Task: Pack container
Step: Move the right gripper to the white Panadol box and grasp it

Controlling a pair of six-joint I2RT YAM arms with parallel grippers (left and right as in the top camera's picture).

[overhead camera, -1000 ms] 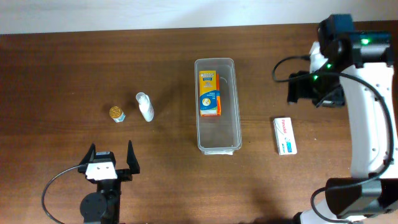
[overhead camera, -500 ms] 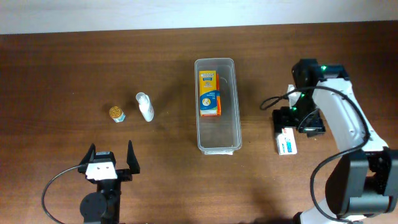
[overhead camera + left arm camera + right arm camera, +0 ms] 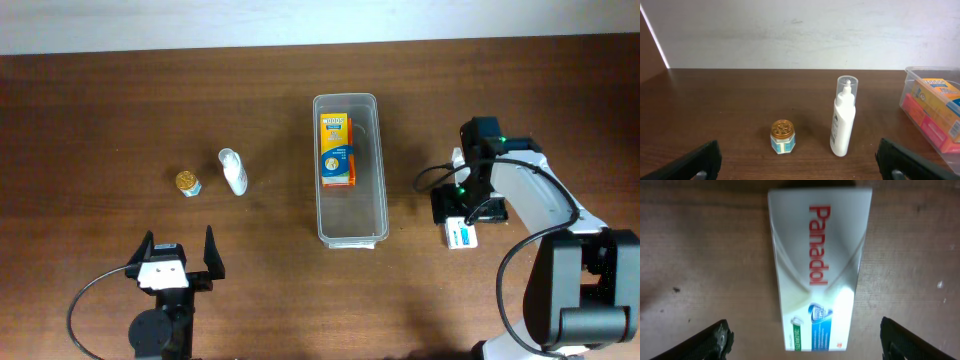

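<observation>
Directly above the Panadol box (image 3: 815, 270), right of the container (image 3: 349, 236), the right gripper (image 3: 805, 342) points straight down, fingers spread wide; the left gripper (image 3: 178, 247) rests near-left, likewise spread.

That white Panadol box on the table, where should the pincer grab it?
From straight above, across its two long edges. The Panadol box lies flat on the table, so its narrow width probably suits the right pincer, whose open fingers flank it.

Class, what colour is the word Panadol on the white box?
Red; the Panadol box shows it best in the right wrist view.
</observation>
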